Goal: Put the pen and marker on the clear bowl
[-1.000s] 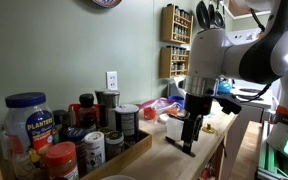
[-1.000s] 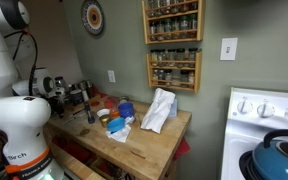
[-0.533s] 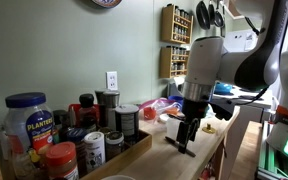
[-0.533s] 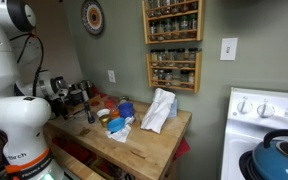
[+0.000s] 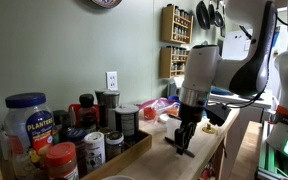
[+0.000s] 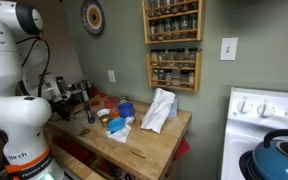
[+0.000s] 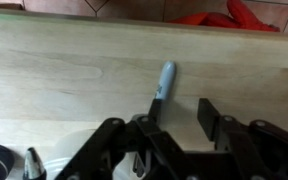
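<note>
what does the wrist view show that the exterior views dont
Only the wrist view: a close look at a pen with a pale blue cap lying on the wooden counter, just ahead of the open tool. Only the exterior views: the spice racks, wall clock and robot arm. Both: the pen, the counter and the tool.

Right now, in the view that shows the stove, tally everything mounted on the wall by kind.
Spice racks: 2
Wall plates: 2
Clock: 1
Total: 5
</note>
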Available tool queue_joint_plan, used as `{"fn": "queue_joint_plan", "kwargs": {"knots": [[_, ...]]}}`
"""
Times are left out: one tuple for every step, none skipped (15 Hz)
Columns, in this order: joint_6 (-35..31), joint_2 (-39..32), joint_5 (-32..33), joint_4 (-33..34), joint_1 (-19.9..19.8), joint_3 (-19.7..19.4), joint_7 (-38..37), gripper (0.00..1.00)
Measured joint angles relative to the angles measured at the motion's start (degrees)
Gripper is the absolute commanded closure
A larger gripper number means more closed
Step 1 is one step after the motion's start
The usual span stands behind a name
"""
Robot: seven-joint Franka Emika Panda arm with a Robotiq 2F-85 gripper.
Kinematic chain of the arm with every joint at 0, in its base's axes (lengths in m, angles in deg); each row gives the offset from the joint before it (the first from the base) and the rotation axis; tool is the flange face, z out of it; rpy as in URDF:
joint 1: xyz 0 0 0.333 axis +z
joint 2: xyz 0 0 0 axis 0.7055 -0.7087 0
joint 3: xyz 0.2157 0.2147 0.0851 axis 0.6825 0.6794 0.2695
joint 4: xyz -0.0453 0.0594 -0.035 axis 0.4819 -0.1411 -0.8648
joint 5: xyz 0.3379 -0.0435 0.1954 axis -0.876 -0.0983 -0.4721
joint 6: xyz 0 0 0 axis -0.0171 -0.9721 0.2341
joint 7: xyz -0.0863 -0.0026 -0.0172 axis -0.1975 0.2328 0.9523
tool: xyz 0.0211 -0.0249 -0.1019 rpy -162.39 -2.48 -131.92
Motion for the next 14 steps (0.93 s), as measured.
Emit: {"fn": "queue_joint_plan", "kwargs": {"knots": [[-0.1, -0.5, 0.2, 0.3, 0.0, -0.1, -0.1, 0.92], [-0.2, -1.1, 0.3, 0.7, 0.1, -0.2, -0.2, 1.0], [-0.2, -1.7, 0.3, 1.1, 0.1, -0.2, -0.2, 1.0], [-0.4, -2.2, 0.3, 1.4, 0.1, -0.1, -0.2, 0.98], [-0.5, -2.4, 0.3, 1.7, 0.1, 0.0, -0.2, 0.73], [-0.5, -2.5, 0.2, 1.8, 0.1, 0.0, -0.2, 0.73], [-0.5, -2.5, 0.2, 1.8, 0.1, 0.0, -0.2, 0.71], [-0.5, -2.5, 0.2, 1.8, 0.1, 0.0, -0.2, 0.66], [-0.5, -2.5, 0.2, 1.8, 0.2, 0.1, -0.2, 0.59], [-0.5, -2.5, 0.2, 1.9, 0.4, 0.1, -0.2, 0.5], [-0.4, -2.4, 0.2, 1.9, 0.6, 0.2, -0.2, 0.43], [-0.2, -2.3, 0.2, 1.9, 0.9, 0.3, -0.2, 0.35], [0.1, -2.1, 0.2, 1.9, 1.1, 0.4, -0.3, 0.28], [0.5, -1.8, 0.2, 1.9, 1.3, 0.5, -0.4, 0.21]]}}
